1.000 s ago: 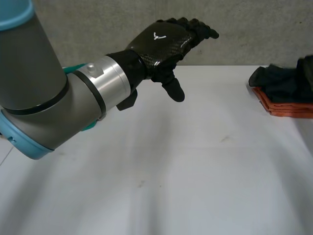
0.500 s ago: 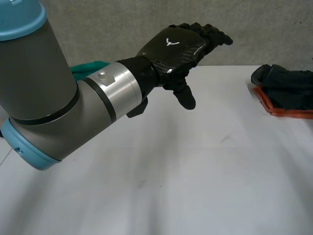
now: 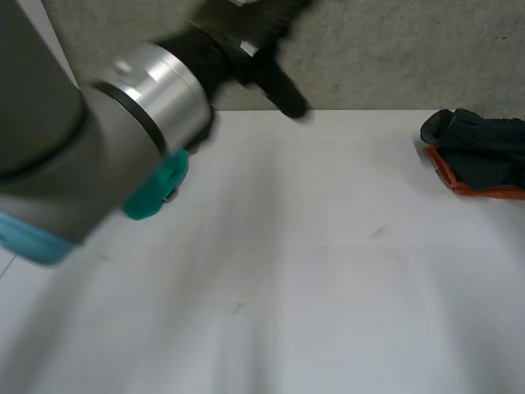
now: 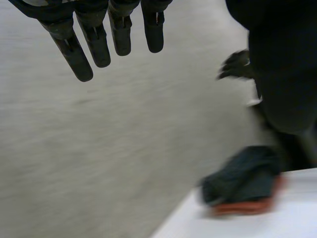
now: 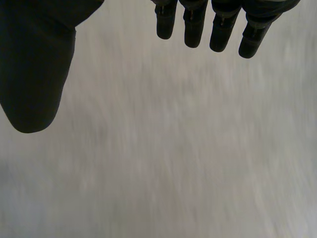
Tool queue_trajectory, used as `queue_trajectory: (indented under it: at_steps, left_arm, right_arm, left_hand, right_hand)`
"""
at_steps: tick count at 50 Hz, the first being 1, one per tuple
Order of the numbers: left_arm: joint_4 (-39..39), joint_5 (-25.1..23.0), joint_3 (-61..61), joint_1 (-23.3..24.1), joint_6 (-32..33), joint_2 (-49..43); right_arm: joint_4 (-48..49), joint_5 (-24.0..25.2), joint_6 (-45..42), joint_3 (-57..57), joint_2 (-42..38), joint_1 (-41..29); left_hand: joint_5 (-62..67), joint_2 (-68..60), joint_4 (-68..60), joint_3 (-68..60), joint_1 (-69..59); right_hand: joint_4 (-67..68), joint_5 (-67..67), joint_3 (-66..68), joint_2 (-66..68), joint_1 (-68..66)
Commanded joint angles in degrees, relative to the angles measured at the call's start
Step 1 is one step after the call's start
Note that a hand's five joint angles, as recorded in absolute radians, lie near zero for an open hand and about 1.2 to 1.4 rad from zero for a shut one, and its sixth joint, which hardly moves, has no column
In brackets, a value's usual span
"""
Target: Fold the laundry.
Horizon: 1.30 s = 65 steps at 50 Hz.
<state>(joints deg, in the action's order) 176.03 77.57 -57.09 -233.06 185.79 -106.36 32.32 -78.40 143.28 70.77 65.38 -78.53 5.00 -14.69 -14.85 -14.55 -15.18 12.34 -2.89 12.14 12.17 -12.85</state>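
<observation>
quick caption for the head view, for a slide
Left hand high over the white table; a dark cloth lies on an orange cloth at the table's far right.

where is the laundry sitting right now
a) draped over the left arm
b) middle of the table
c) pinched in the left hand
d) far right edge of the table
D: in the head view the dark cloth lies on top of an orange cloth at the table's far right edge, well apart from the raised left hand, whose straight fingers hold nothing.
</observation>
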Motion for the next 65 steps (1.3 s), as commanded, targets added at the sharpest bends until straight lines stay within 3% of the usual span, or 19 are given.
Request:
queue_trajectory:
  at_steps: [1,4,7,10,11,15,19,29,30,31,34,38,42,46,52,57,62,65]
  left_arm:
    - [-1.48,10.59,0.23,-16.43,3.25,0.63]
    - [-1.48,9.02,-0.47,-22.68,7.9,-2.52]
    - [-1.13,6.29,-0.39,-25.95,12.39,-7.18]
    - [0.09,-0.12,0.84,-28.33,18.54,-14.39]
    - [1.66,-4.22,1.8,-29.46,21.26,-17.97]
    - [7.2,-11.46,4.7,-34.2,25.23,-26.33]
    - [11.07,-11.74,10.22,-36.24,24.63,-34.15]
    - [12.14,-12.44,21.4,-36.94,24.01,-47.53]
    - [12.14,-12.35,22.19,-36.86,24.01,-48.15]
    - [12.23,-12.26,23.42,-36.68,24.01,-48.76]
    - [12.66,-11.74,23.87,-35.81,24.01,-48.77]
    - [14.68,-7.53,21.68,-32.82,23.22,-45.18]
    - [20.55,-1.55,13.53,-29.75,18.93,-32.03]
    - [26.53,-1.54,5.79,-25.98,11.3,-21.04]
    - [28.75,-1.89,-2.14,-19.2,-2.08,-7.91]
    - [28.75,-1.89,-6.27,-12.61,-9.12,-6.58]
    - [28.05,-1.81,-8.21,-2.61,-10.0,-14.29]
    - [27.52,-1.63,-7.6,-0.12,-10.62,-18.79]
  right_arm:
    - [5.92,11.07,4.2,15.18,7.92,-10.58]
    - [3.64,11.52,3.94,19.22,8.09,-15.76]
    - [-0.32,10.64,3.67,22.56,7.92,-19.81]
    - [-3.4,10.47,3.5,24.94,7.39,-22.01]
    - [-3.92,10.47,3.32,25.47,7.3,-22.37]
    - [-5.51,10.38,1.57,28.01,7.39,-22.55]
    - [-5.77,10.2,-0.19,30.13,7.3,-22.55]
    - [-5.77,10.2,-0.46,34.61,6.95,-21.84]
    - [-5.77,10.2,-0.54,34.79,6.86,-21.84]
    - [-5.77,10.2,-0.54,35.05,6.78,-21.84]
    - [-5.77,10.11,-0.54,35.58,6.51,-21.76]
    - [-5.77,10.11,-0.54,35.93,6.51,-21.75]
    - [-5.77,10.03,-0.54,36.02,6.95,-21.75]
    - [-5.77,9.24,-0.46,36.02,7.56,-21.75]
    - [-5.69,5.9,0.16,35.75,9.76,-21.67]
    - [-5.77,3.44,0.33,35.84,12.22,-21.67]
    - [-5.77,1.42,1.04,36.02,13.89,-21.67]
    - [-5.77,0.54,2.62,36.02,14.07,-21.67]
  left_hand:
    - [1.61,-1.93,-1.76,-2.07,-1.44]
    - [-0.24,-0.08,0.09,-0.22,0.41]
    - [-3.6,3.28,3.45,3.14,3.77]
    - [-4.11,3.8,3.96,3.66,4.29]
    - [-4.28,3.96,4.13,3.83,4.45]
    - [-4.28,3.97,4.13,3.83,4.46]
    - [-3.95,3.63,3.8,3.49,4.12]
    - [-1.61,1.29,1.45,1.15,1.78]
    - [2.07,-2.39,-2.22,-2.53,-1.9]
    - [18.59,-18.91,-18.75,-19.05,-18.42]
    - [64.86,-65.18,-65.01,-65.32,-64.69]
    - [65.0,-65.31,-65.15,-65.45,-64.82]
    - [65.0,-65.31,-65.15,-65.45,-64.82]
    - [65.0,-65.31,-65.15,-65.45,-64.82]
    - [65.0,-65.31,-65.15,-65.45,-64.82]
    - [65.0,-65.31,-65.15,-65.45,-64.82]
    - [65.0,-65.31,-65.15,-65.45,-64.82]
    - [65.0,-65.31,-65.15,-65.45,-64.82]
  right_hand:
    - [-2.34,2.89,-2.14,-2.17,2.85]
    - [-2.34,2.89,-2.14,-2.17,2.85]
    - [-2.34,2.89,-2.14,-2.17,2.85]
    - [-2.34,2.89,-2.14,-2.17,2.85]
    - [-2.34,2.89,-2.14,-2.17,2.85]
    - [-2.34,2.89,-2.14,-2.17,2.85]
    - [-2.34,2.89,-2.14,-2.17,2.85]
    - [-2.34,2.89,-2.14,-2.17,2.85]
    - [-2.34,2.89,-2.14,-2.17,2.85]
    - [-2.34,2.89,-2.14,-2.17,2.85]
    - [-2.34,2.89,-2.14,-2.17,2.85]
    - [-2.34,2.89,-2.14,-2.17,2.85]
    - [-2.34,2.89,-2.14,-2.17,2.85]
    - [-2.34,2.89,-2.14,-2.17,2.85]
    - [-2.34,2.89,-2.14,-2.17,2.85]
    - [-2.34,2.89,-2.14,-2.17,2.85]
    - [-2.34,2.89,-2.14,-2.17,2.85]
    - [-2.34,2.89,-2.14,-2.17,2.85]
